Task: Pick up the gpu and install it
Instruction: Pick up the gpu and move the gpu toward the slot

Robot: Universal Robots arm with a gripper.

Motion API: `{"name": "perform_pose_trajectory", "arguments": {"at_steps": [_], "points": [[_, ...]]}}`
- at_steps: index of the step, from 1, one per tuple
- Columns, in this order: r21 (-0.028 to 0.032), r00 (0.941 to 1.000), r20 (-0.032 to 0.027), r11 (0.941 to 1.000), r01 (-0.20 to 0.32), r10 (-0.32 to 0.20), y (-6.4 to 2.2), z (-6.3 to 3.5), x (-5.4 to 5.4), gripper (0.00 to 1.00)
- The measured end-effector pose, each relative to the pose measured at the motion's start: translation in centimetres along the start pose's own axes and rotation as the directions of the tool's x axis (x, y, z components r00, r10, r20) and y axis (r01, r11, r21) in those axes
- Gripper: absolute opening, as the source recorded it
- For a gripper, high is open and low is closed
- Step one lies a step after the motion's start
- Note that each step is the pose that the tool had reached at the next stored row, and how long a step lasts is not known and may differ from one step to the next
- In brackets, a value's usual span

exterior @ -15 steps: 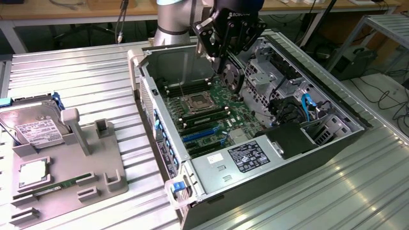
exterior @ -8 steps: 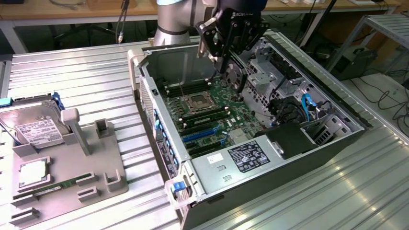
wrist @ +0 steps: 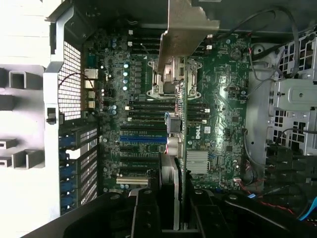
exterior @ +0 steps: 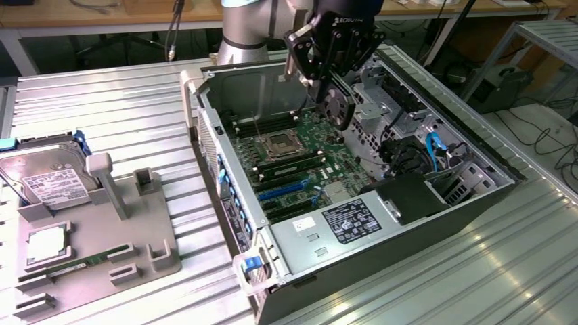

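Note:
The gpu [exterior: 337, 103] hangs on edge above the open computer case [exterior: 470, 196], its round black fan facing the exterior view's left and front and its silver end bracket [exterior: 292, 55] toward the back. My gripper [exterior: 327, 76] is shut on the card's upper edge. In the wrist view the gpu [wrist: 174, 158] runs edge-on down the middle, its silver bracket [wrist: 187, 27] at the far end, held between my gripper [wrist: 173, 203] fingers. Below it lies the green motherboard [wrist: 223, 99] with the blue and black expansion slots [wrist: 141, 140]; the card is clear of them.
A grey parts fixture [exterior: 135, 237] sits at the exterior view's left with a silver hard drive [exterior: 50, 179] and a narrow green memory stick [exterior: 83, 262]. Inside the case are the CPU socket [exterior: 278, 144], a power supply [exterior: 357, 220] and cable bundles [exterior: 424, 152].

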State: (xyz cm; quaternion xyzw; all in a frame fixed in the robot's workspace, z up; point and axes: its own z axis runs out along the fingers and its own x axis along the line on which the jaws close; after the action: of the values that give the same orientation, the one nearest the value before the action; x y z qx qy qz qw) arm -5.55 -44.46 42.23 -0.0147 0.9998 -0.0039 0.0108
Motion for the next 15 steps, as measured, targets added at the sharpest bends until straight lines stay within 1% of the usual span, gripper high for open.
{"name": "perform_pose_trajectory", "arguments": {"at_steps": [7, 9, 15], "points": [[0.0000, 1.0000, 0.0000, 1.0000, 0.000, 0.000, -0.02, 0.02, -0.7, 0.28], [0.0000, 1.0000, 0.0000, 1.0000, 0.000, 0.000, -0.03, 0.04, -1.1, 0.28], [0.0000, 1.0000, 0.0001, 1.0000, 0.000, 0.000, -0.05, 0.13, -1.8, 0.28]]}}
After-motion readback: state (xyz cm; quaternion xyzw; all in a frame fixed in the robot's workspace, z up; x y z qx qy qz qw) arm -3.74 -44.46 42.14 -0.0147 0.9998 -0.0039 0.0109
